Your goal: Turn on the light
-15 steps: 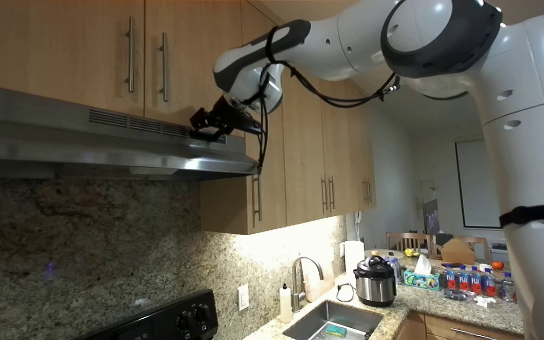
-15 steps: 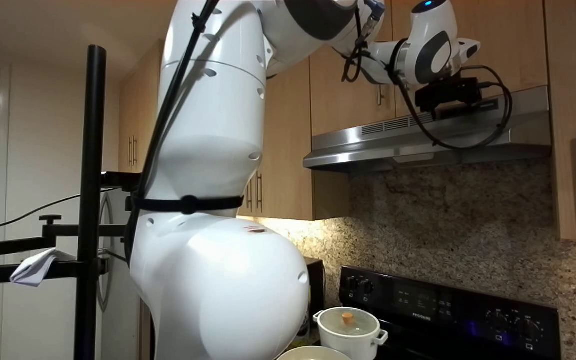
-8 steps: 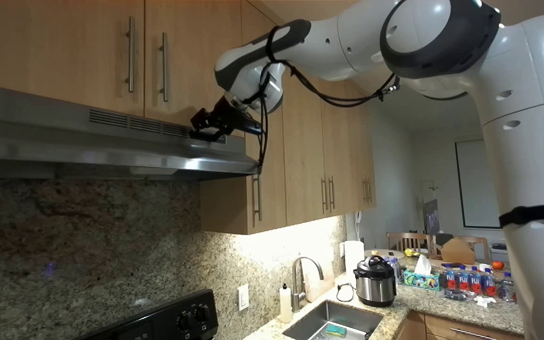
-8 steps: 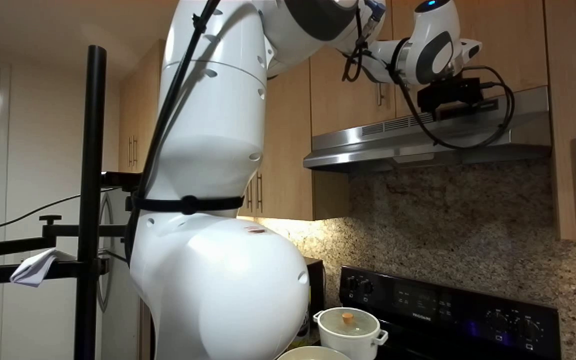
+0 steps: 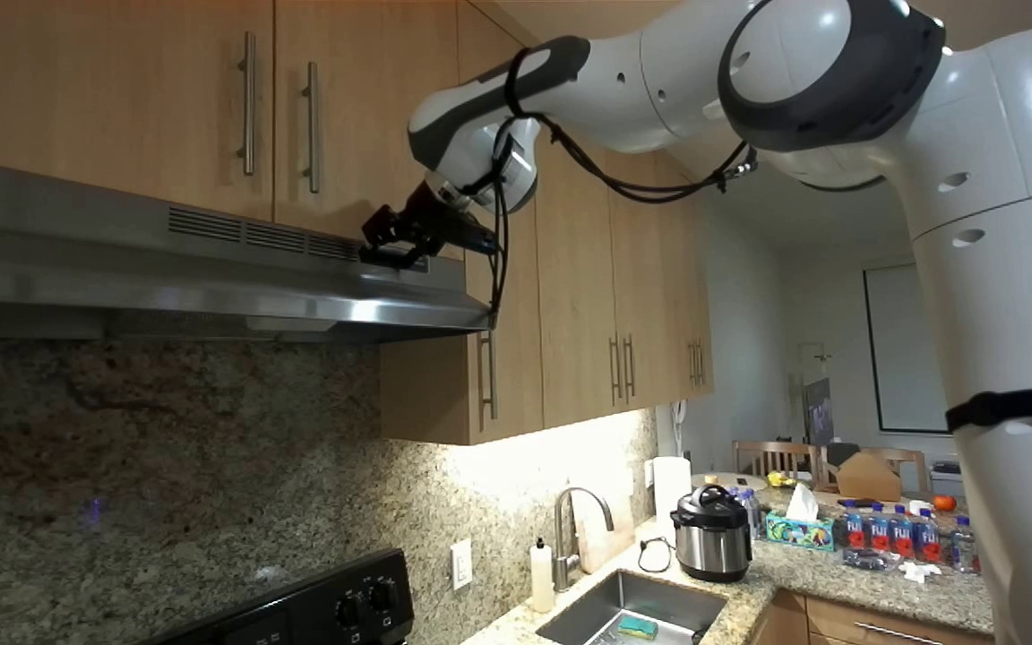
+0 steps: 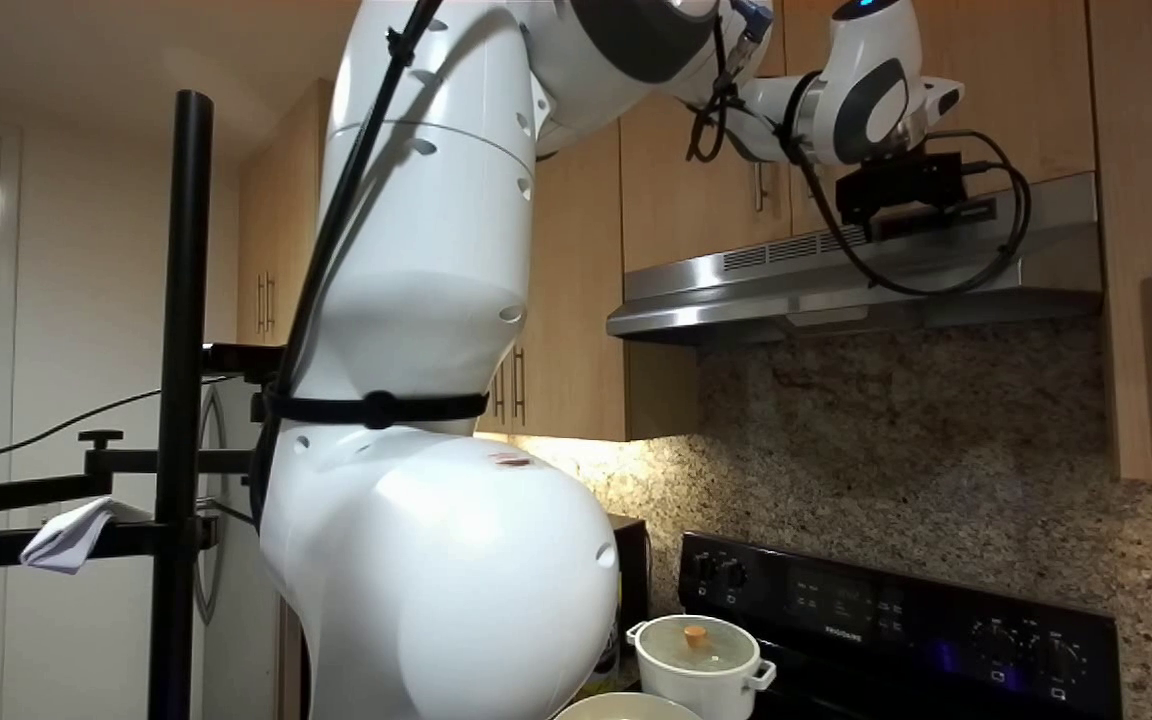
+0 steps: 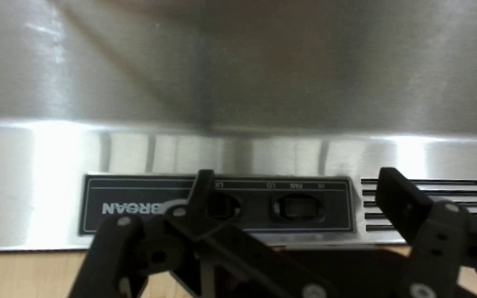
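A steel range hood (image 5: pixel 167 278) hangs beneath kitchen cabinets (image 5: pixel 104 98), above a speckled backsplash (image 5: pixel 167 448). The gripper (image 7: pixel 296 176) is spread wide at the hood's black panel (image 7: pixel 259 209) — contact cannot be told. The panel bears one light switch (image 7: pixel 225 207), partly hidden by a finger (image 7: pixel 202 190), and one fan switch (image 7: pixel 299 207) — two in all.

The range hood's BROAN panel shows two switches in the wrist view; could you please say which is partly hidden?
The switch nearer the BROAN lettering: a black finger covers part of it, whereas the FAN switch shows whole.
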You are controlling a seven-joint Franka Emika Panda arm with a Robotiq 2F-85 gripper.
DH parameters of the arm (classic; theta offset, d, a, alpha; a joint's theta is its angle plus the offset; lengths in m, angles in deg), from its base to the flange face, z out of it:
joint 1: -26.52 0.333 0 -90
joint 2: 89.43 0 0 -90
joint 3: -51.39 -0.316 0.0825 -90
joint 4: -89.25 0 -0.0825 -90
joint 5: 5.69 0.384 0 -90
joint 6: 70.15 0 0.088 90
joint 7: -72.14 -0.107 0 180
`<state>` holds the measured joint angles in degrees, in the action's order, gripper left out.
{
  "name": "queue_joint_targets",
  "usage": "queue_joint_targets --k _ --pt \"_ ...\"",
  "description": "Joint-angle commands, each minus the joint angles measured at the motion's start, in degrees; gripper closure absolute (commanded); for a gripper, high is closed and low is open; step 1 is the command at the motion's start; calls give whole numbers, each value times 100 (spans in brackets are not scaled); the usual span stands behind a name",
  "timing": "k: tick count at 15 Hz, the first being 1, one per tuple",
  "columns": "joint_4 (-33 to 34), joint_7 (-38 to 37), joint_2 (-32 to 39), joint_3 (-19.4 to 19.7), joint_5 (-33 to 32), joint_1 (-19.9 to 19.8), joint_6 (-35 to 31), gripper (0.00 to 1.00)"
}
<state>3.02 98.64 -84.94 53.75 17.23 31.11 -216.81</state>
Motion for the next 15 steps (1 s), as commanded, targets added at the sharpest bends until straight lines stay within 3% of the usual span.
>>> queue_joint_targets --k 1,15 --pt "237 229 147 -47 44 20 205 0" --pt "582 14 329 -104 -405 148 349 0"
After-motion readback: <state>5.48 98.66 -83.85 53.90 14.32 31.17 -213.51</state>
